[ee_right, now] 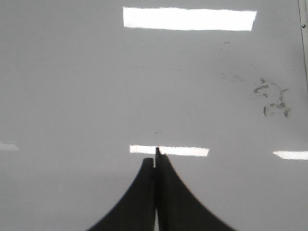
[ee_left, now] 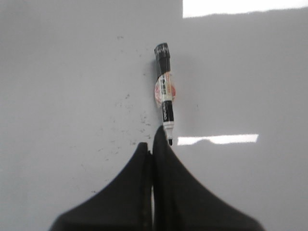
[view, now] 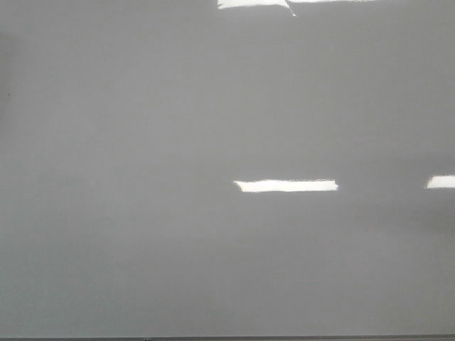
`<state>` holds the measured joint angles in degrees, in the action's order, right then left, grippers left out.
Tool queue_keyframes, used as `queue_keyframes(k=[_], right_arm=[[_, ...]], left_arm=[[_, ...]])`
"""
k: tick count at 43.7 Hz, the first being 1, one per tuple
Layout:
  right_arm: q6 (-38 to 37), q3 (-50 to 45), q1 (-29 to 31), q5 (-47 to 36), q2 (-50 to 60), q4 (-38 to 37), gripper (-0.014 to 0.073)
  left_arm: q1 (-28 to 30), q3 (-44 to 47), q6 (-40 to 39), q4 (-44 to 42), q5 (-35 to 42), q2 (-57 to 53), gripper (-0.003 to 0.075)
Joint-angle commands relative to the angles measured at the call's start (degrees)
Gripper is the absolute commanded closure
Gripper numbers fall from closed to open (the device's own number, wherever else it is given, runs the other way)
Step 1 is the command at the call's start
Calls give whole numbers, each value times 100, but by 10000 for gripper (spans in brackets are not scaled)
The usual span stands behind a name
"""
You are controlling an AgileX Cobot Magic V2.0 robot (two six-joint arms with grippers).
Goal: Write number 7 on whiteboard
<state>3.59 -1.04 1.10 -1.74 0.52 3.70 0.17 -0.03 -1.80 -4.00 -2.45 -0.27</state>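
One whiteboard fills my front view, bare of strokes. One marker lies on it just beyond my left pincer. Both pincers, left and right, are pressed closed, holding nothing.

Front view: we look forward and down over the whiteboard, close enough that it fills the frame, its dark near edge just showing. Left wrist view: we look down past the left gripper onto the same board, a marker lying just beyond. Right wrist view: likewise past the right gripper. All three share only board surface.
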Motion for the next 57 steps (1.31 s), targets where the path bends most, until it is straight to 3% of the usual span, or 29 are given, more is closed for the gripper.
queue_keyframes(k=[1, 11, 20, 28, 46, 54, 57], right_arm=[[-118, 475, 15, -268, 116, 77, 662], [-118, 1855, 15, 1134, -278, 74, 662], [-118, 3162, 15, 2111, -1311, 74, 662], [-118, 3954, 15, 2909, -2214, 74, 662], [-118, 4065, -66, 3279, -3135, 152, 662], [192, 4065, -569, 3498, -3163, 145, 654], [193, 4065, -741, 3582, -3193, 145, 613]], left_arm=[[-39, -347, 2, 152, 557, -77, 741], [-39, -1789, 2, 165, -36, 193, 741], [-39, -3421, 2, 165, -1280, 1071, 741], [-39, -4353, 2, 206, -2487, 1924, 741], [-39, -4225, 2, 216, -2980, 2778, 741], [-39, -4106, 2, 400, -3136, 2934, 741], [-123, -4106, 11, 400, -3210, 2997, 740]])
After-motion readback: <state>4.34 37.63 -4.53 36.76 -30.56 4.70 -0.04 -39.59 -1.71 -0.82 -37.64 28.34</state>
